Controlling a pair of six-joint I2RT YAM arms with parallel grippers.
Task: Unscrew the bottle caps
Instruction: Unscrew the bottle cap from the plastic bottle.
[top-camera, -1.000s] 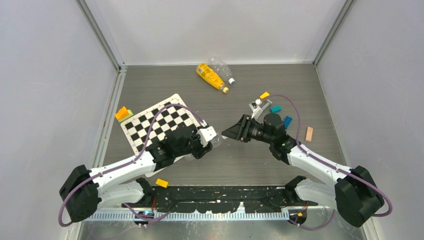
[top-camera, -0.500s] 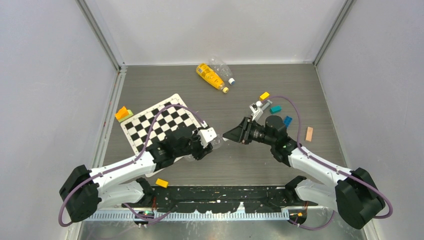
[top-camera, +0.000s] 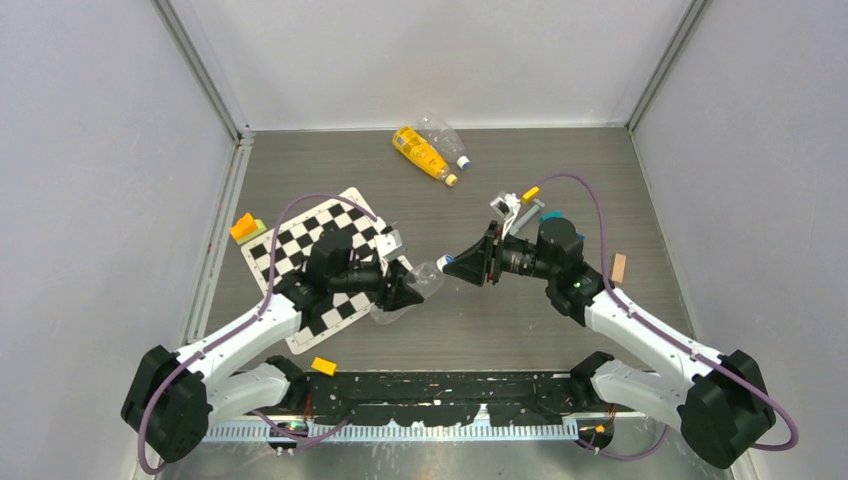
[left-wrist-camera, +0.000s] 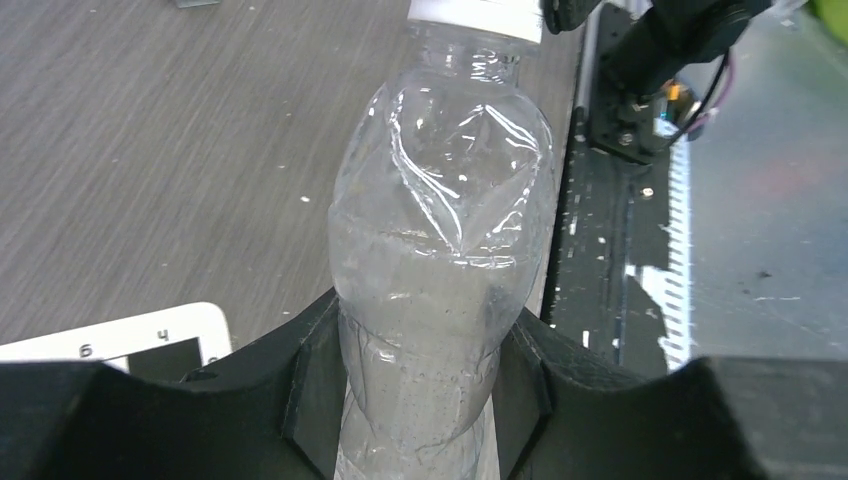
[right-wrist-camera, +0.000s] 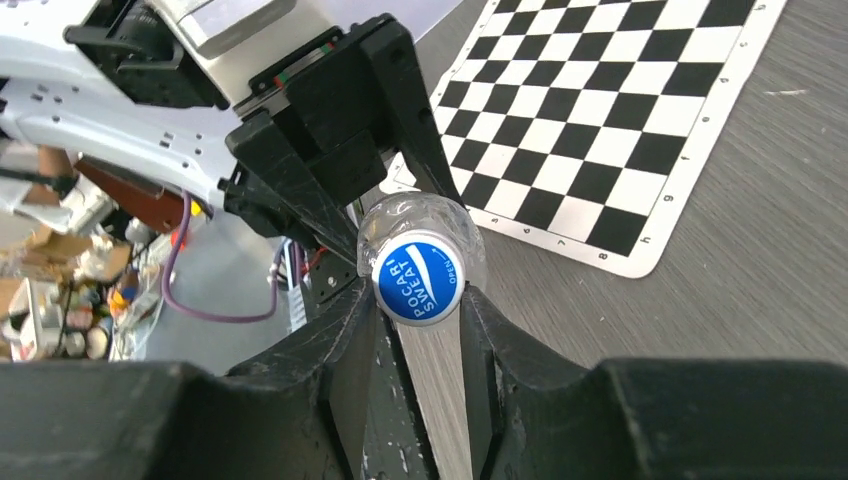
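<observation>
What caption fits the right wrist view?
Right gripper grips the blue cap of a clear bottle held by the left gripper, checkerboard behind.

clear crinkled bottle (left-wrist-camera: 440, 260): aloft, tilted cap end up; blue cap (right-wrist-camera: 420, 280): on | yellow bottle (top-camera: 420, 152); second clear bottle (top-camera: 440, 130): lying far back

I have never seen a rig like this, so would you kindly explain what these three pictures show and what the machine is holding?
This is a robot: a left arm and a right arm bolted to a table. One picture looks down from above; the other two come from a camera on each wrist. The left gripper is clamped around a clear crinkled bottle. The right gripper is closed on that bottle's blue cap, presumably to twist it off. On the table lie a checkerboard, a yellow bottle beside a second clear bottle, and a few small coloured blocks.
</observation>
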